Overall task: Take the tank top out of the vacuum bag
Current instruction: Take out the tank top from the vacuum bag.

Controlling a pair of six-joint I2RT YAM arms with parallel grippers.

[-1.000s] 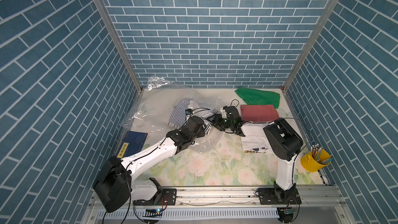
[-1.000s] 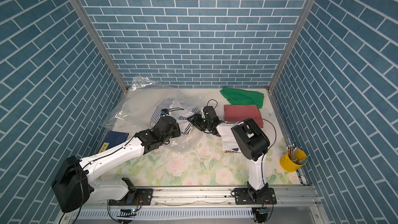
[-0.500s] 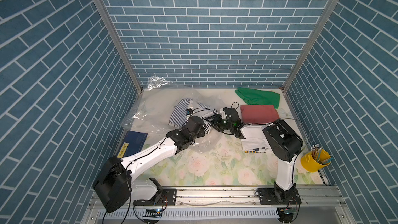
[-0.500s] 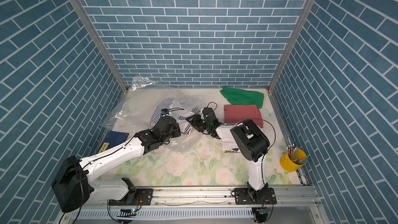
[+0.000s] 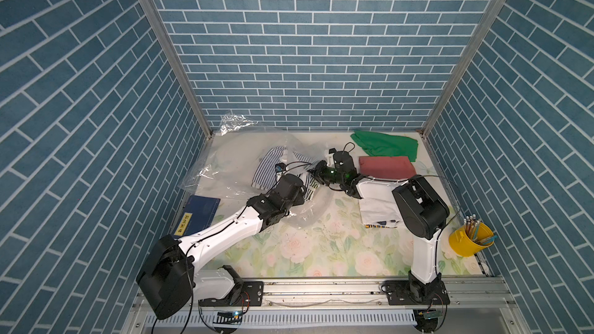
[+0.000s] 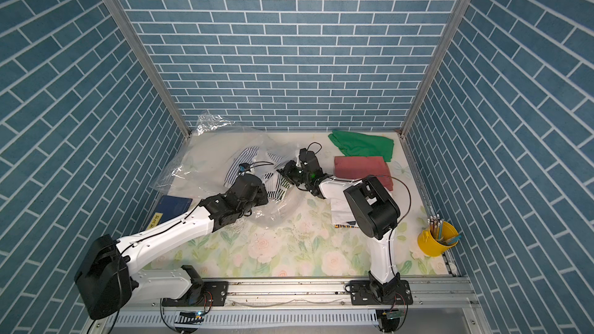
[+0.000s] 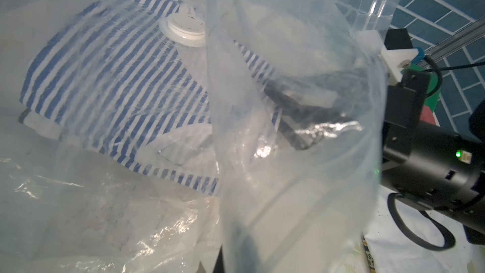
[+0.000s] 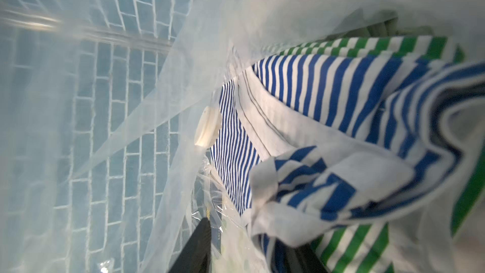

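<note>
The vacuum bag [image 5: 231,159] [image 6: 199,168] lies crumpled at the back left, its white valve [image 7: 185,28] resting over the blue-and-white striped tank top [image 5: 268,168] [image 7: 118,87] inside. My left gripper [image 7: 223,263] is shut on a sheet of the bag's film, which stands up at the bag's mouth. My right gripper [image 5: 313,176] [image 8: 249,256] reaches into that mouth. Its fingers [image 8: 196,248] stand apart, with a bunched fold of the tank top [image 8: 328,116] between them, against one finger only.
A green cloth [image 5: 385,146] and a folded red cloth [image 5: 385,167] lie at the back right. A white garment [image 5: 376,210] sits under the right arm. A yellow cup of pencils [image 5: 471,239] stands at the right edge, and a blue book [image 5: 199,210] at the left.
My right gripper has risen a little and shifted slightly toward the back and its jaws have narrowed. The left arm has held still.
</note>
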